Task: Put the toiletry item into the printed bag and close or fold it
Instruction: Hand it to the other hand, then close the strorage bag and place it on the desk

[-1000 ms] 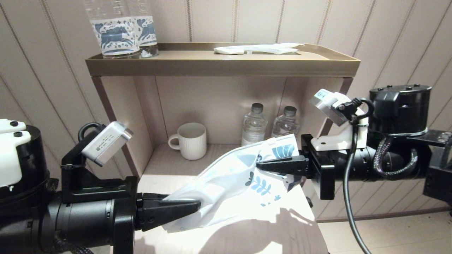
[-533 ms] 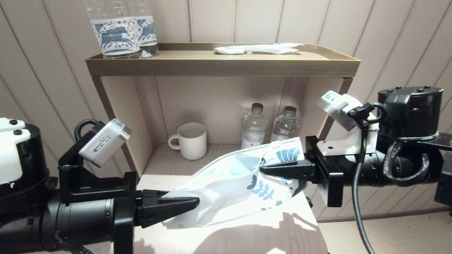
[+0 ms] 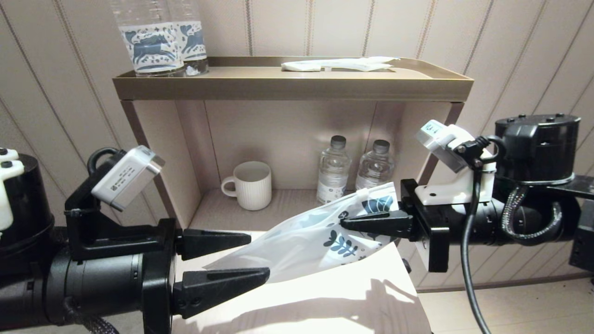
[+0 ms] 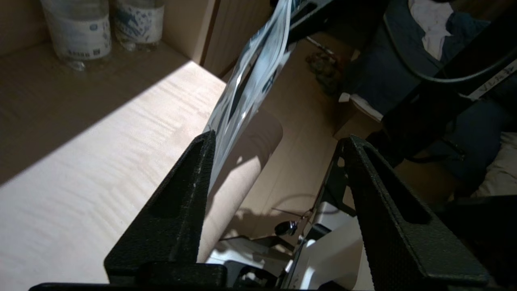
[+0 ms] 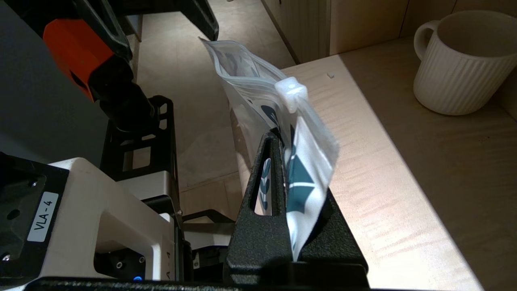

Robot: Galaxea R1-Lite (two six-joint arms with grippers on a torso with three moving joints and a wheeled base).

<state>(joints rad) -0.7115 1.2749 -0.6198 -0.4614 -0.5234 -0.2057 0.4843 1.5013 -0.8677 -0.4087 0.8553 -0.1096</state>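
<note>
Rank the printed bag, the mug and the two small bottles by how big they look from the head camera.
1. printed bag, though it hangs nearest the camera
2. mug
3. small bottles: the two look alike, and close to the mug.

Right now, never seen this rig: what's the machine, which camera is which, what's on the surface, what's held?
It is a two-armed robot. One picture comes from its head, looking down; the other two from cameras behind each arm's fingers. The right gripper is shut on the printed bag, holding it above the pale counter. The left gripper is open, one finger against the bag's other end. In the shelf niche stand a white mug and two small bottles; on top, two larger bottles and a white packet.
</note>
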